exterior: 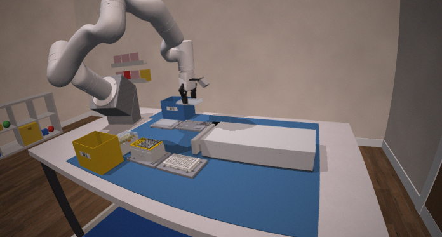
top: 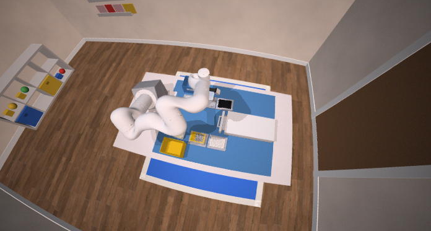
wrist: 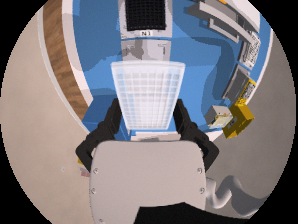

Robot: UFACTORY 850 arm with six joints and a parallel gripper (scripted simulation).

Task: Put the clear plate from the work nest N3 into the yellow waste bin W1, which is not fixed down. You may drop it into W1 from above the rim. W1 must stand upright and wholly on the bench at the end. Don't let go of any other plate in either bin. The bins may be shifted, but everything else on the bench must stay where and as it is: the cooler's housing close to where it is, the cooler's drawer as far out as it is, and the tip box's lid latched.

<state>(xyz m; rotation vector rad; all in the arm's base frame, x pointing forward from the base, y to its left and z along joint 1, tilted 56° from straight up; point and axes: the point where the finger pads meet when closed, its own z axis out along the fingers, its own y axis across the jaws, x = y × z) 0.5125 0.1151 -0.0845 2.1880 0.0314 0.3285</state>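
Note:
My gripper (exterior: 187, 96) is shut on the clear plate (exterior: 192, 100) and holds it level in the air, well above the bench and just right of the blue bin. In the wrist view the clear, gridded plate (wrist: 147, 92) sits between the two black fingers, above an empty grey nest (wrist: 147, 50). The yellow waste bin W1 (exterior: 98, 151) stands upright at the near left corner of the blue mat, far from the gripper. It also shows in the top view (top: 173, 147) and at the wrist view's right edge (wrist: 240, 119).
A blue bin (exterior: 176, 108) stands at the back, close under the gripper. A black plate (wrist: 144, 6) lies in a nest beyond. The white cooler (exterior: 258, 145) fills the mat's right. A yellow-rimmed tip box (exterior: 147, 148) and a white plate (exterior: 182, 162) stand beside W1.

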